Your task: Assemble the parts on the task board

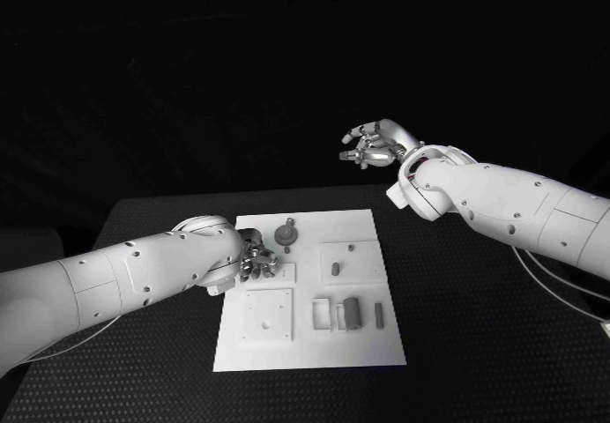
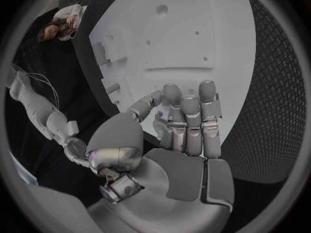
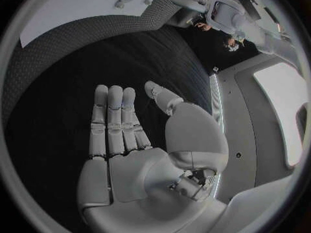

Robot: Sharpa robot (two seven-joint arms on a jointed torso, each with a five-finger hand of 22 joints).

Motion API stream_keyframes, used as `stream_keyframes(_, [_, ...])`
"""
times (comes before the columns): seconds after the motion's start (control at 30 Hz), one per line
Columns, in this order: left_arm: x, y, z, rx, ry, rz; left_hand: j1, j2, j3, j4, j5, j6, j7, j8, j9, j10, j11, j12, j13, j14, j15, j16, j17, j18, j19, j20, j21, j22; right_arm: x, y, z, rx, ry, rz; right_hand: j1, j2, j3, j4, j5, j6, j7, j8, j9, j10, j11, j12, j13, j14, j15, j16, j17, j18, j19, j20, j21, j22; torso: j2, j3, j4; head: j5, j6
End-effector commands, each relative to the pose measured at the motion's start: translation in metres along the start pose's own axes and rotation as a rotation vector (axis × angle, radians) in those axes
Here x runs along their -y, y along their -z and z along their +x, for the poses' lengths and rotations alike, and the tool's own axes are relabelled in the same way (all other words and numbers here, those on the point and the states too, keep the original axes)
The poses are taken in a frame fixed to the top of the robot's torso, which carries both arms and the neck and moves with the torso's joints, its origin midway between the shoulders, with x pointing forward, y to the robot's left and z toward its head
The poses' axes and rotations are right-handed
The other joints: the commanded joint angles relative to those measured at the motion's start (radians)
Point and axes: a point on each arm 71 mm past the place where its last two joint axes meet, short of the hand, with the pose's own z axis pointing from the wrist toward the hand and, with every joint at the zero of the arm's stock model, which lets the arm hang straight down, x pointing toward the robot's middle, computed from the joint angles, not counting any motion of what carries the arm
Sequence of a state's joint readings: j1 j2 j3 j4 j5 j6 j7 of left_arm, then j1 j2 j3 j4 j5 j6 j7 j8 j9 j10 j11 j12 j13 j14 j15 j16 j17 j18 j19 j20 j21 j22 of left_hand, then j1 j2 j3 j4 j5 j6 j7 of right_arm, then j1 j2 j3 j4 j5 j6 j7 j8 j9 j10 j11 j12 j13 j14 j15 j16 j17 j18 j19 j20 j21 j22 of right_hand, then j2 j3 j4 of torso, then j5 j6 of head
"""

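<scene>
The fingers (image 2: pixel 188 124) of the left hand (image 1: pixel 258 261) are seen curled inward over the palm in the left wrist view, lying side by side, and nothing can be made out between them; whether their tips touch the plate cannot be told. This hand is poised over the left edge of the task board (image 1: pixel 362 339), near its far half. Just beyond the fingers, toward the board's far end, a round part with a short stem (image 1: pixel 287 234) lies flat, its stem pointing away from the robot. Toward the right of the hand a small peg-like part (image 1: pixel 334 268) is set, its long axis running along the board's length, and nearer the robot open box-shaped trays and a cylinder lying on its side sit on the board. The right hand (image 1: pixel 374 146) is held high and well apart from the board, its fingers loosely bent in the head view and extended together in the right wrist view, gripping nothing. The left hand is judged the nearer one, so any coming pick would likely be made by it.
</scene>
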State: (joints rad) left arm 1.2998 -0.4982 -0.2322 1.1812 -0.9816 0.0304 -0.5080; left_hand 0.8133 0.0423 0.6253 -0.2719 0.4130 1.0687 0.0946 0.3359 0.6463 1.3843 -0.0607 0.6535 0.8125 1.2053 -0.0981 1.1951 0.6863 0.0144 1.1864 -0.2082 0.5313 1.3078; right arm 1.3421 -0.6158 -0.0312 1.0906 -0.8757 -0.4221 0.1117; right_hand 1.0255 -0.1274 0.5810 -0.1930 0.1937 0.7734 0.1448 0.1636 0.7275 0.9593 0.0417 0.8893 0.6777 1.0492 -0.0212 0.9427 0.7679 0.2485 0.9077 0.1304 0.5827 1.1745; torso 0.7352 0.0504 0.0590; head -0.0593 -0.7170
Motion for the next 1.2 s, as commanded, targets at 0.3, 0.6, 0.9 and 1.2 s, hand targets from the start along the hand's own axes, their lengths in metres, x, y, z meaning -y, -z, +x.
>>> stream_keyframes(0.3, [-0.0012,-0.0021,0.0087,-0.01,-0.032,-0.005,0.014,0.021,0.006,-0.002,-0.01,0.079,-0.056,-0.007,-0.001,-0.015,-0.01,0.007,-0.002,-0.049,-0.039,0.007,-0.006,0.012,0.015,-0.023,0.005,0.021,-0.0006,0.0001,0.0011,-0.012,-0.002,-0.01,0.003,0.004,-0.005,0.0,-0.005,0.049,0.043,0.004,-0.002,-0.098,0.039,0.007,-0.003,0.01,0.0,-0.009,0.004,0.013,0.006,0.001,-0.007,0.0,0.0,-0.0003,0.0,-0.001,0.0])
stream_keyframes(0.6, [0.0004,-0.002,0.0083,0.007,-0.038,0.001,0.015,0.022,0.006,-0.003,-0.012,0.08,-0.056,-0.007,0.0,-0.015,-0.01,0.008,-0.003,-0.049,-0.04,0.011,-0.01,0.012,0.016,-0.023,0.006,0.021,-0.0004,0.0002,0.0015,-0.013,-0.003,-0.01,0.003,0.004,-0.006,0.0,-0.005,0.049,0.043,0.004,-0.003,-0.098,0.04,0.009,-0.005,0.011,0.0,-0.011,0.006,0.013,0.007,0.001,-0.008,0.0,0.0,-0.0002,0.0003,-0.002,0.0])
stream_keyframes(0.9, [0.0024,-0.0014,0.0082,0.028,-0.061,0.014,0.018,0.027,0.006,-0.005,-0.04,0.077,-0.055,-0.013,0.0,-0.016,-0.009,0.012,-0.007,-0.052,-0.041,0.023,-0.03,0.011,0.017,-0.024,0.005,0.021,0.0005,0.0005,0.0027,-0.015,-0.004,-0.008,0.003,0.004,-0.006,0.0,-0.004,0.049,0.043,0.005,-0.003,-0.099,0.04,0.01,-0.007,0.012,0.0,-0.013,0.008,0.013,0.007,0.001,-0.009,0.0,0.0,-0.0002,0.0001,-0.002,-0.002])
stream_keyframes(1.2, [0.0034,-0.0008,0.0081,0.048,-0.077,0.018,0.021,0.029,0.007,-0.005,-0.053,0.077,-0.054,-0.015,0.0,-0.016,-0.009,0.014,-0.01,-0.054,-0.041,0.03,-0.04,0.011,0.017,-0.025,0.005,0.021,0.0004,0.0005,0.0032,-0.017,-0.005,-0.008,0.002,0.004,-0.006,0.001,-0.004,0.048,0.043,0.005,-0.004,-0.099,0.04,0.011,-0.009,0.012,0.0,-0.015,0.01,0.013,0.007,0.001,-0.01,0.001,0.0,0.0002,-0.0003,-0.002,-0.002])
